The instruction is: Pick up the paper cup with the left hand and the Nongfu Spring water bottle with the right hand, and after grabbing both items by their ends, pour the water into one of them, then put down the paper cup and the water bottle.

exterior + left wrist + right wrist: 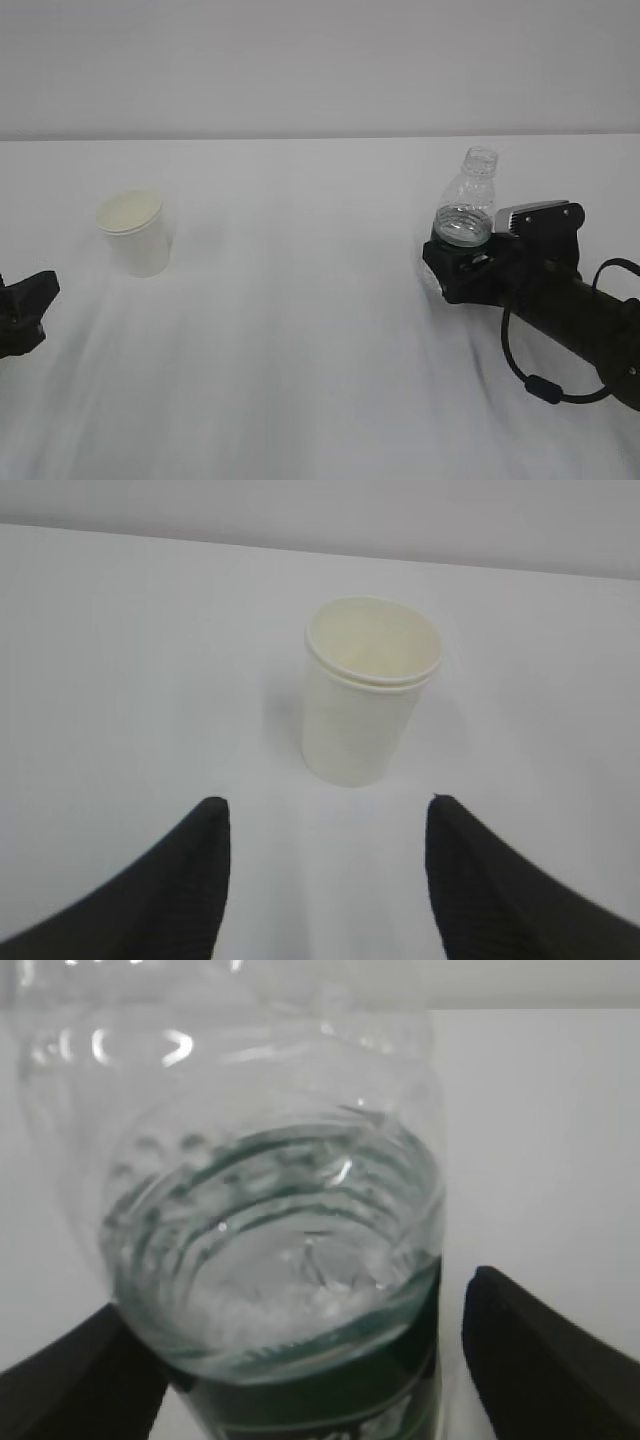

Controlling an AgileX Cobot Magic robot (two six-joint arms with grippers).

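The right gripper has its jaws spread wide on either side of the Nongfu Spring water bottle. In the right wrist view the left jaw sits at the bottle's lower wall, possibly touching it, while a clear strip of counter shows between the bottle and the right jaw, so the jaws flank the bottle without clamping it. The bottle stands upright with no cap, its neck rising above the gripper body in the exterior view. Through the clear ribbed wall the water lies low in the bottle, just above the dark green label band.

The left gripper has its jaws apart and empty, both dark tips low over the white counter. The paper cup stands upright on the counter ahead of the gap between them, apart from both tips. It is white outside and cream inside, and a second rim line just under the top rim hints at two nested cups, though that cannot be told for sure.

Relative to the bottle, the cup stands well to the left across the counter, and the left gripper lies farther left still, nearer the camera than the cup.
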